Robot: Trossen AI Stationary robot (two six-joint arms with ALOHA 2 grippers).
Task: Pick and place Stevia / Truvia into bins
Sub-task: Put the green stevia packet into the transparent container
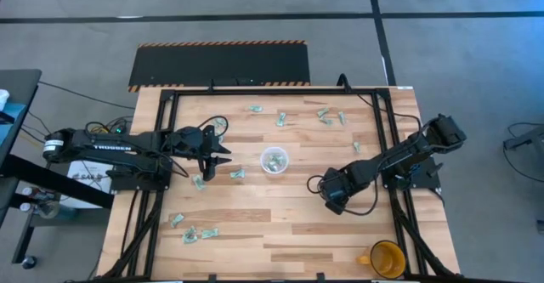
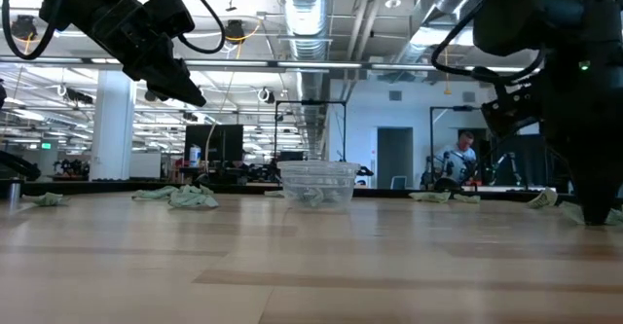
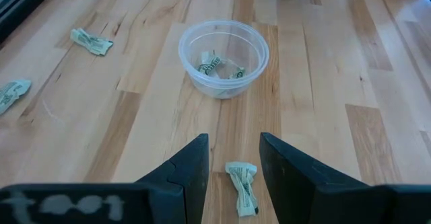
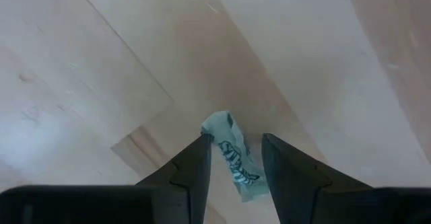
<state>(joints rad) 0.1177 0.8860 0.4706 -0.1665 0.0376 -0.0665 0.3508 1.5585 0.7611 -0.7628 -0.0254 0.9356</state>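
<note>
The floor [image 1: 476, 28] is grey, crossed by dark lines. A black mat [image 1: 219, 65] with striped edging lies behind the wooden table [image 1: 280, 223]. Overhead, ducts [image 2: 307, 13] and ceiling lights [image 2: 392, 1] run above white columns [image 2: 112, 125]. A person [image 2: 458, 161] stands in the distance.

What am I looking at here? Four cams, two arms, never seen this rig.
Two dark robot arms work at a wooden table. One camera looks straight down, one sits at table height, one rides on each wrist. Crumpled green sachets lie scattered; a few are already in the clear cup mid-table. The left gripper hangs open above one sachet, with the cup ahead. The right gripper is low at the table, open, straddling another sachet. Neither holds anything yet. A yellow mug stands at the table's edge.
</note>
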